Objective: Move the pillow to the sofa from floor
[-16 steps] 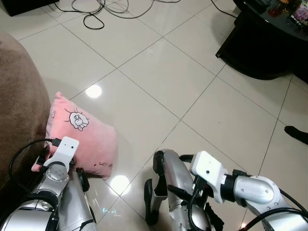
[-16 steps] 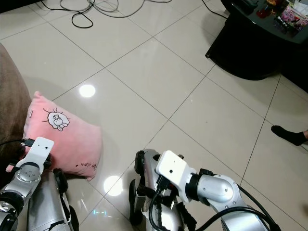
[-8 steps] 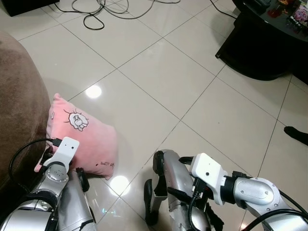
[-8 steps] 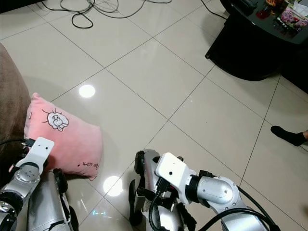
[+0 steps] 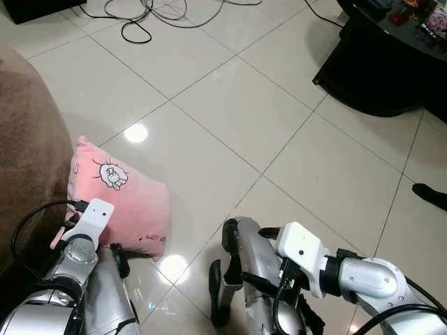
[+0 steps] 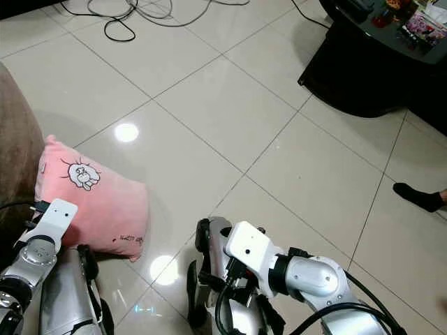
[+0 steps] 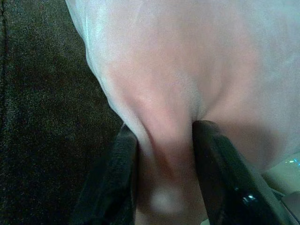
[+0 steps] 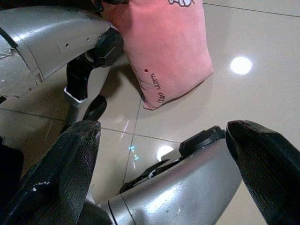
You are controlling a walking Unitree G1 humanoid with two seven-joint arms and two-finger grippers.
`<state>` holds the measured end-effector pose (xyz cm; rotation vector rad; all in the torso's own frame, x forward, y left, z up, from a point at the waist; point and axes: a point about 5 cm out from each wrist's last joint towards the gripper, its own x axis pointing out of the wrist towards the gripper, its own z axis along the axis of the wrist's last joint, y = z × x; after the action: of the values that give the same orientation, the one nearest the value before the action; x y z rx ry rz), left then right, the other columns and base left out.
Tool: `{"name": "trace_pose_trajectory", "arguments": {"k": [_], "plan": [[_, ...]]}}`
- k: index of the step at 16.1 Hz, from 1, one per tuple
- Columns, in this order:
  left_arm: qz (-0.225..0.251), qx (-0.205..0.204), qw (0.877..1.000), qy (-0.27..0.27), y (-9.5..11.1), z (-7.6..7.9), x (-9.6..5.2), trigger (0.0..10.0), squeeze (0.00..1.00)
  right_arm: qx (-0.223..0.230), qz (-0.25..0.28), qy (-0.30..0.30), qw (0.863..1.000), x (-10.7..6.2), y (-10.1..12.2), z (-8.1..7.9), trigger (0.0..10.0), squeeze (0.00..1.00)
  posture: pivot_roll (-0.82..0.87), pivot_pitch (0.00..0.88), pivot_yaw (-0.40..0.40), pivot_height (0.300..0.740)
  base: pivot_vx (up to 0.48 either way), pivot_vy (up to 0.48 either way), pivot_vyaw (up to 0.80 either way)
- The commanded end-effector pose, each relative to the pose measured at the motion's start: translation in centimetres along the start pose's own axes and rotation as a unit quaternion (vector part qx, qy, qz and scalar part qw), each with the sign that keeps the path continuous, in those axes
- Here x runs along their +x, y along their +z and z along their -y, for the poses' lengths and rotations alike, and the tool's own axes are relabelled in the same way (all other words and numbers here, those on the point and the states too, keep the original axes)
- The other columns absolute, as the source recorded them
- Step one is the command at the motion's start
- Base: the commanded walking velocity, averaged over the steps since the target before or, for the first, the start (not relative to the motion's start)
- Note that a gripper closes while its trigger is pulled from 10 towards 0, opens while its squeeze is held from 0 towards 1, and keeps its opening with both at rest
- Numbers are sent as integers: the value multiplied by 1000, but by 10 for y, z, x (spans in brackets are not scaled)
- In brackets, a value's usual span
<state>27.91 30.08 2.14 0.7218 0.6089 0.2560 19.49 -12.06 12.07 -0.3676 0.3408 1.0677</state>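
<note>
Pillow (image 5: pixel 126 202): pink, printed with a small cartoon face, lying on the tiled floor (image 5: pixel 230 112) with its left edge against the brown sofa (image 5: pixel 24 160). Since a second ago its outline has barely shifted; the near edge looks a little more drawn in under the left arm, no more than that. Left gripper (image 7: pixel 164 187): low at the pillow's near corner beside the sofa, its two black fingers (image 7: pixel 213 168) clenched on a fold of the pink fabric, which bunches up between them in the wrist view. That pinch reads as the one real change: the grasp seems made, the lift not yet begun. Right gripper (image 8: pixel 164 154): held low in front of the robot's legs, fingers spread wide, nothing between them; idle. Elsewhere: black cables (image 5: pixel 140 14) on the far tiles, a dark table (image 5: pixel 377 63) off to the right, a person's foot (image 5: pixel 431 195) at the right edge. Judgement: task at the grip stage. A pinch on loose cover alone may slip once the pillow's weight hangs from it, so the raise toward the sofa seat calls for care.
</note>
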Motion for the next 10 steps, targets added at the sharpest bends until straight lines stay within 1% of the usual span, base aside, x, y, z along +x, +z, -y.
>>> {"name": "trace_pose_trajectory", "arguments": {"k": [1, 10], "plan": [[-9, 9, 1000, -10, -7, 8, -3, 0, 0, 0, -7, -1, 1000, -4, -1, -1, 10000, 0, -173, 217, -239, 515, 0, 0, 0], [-4, 5, 1000, -4, -6, 6, -3, 0, 0, 2, -7, -2, 1000, -4, -1, -4, 10000, 0, -171, 215, -237, 515, 0, 0, 0]]}}
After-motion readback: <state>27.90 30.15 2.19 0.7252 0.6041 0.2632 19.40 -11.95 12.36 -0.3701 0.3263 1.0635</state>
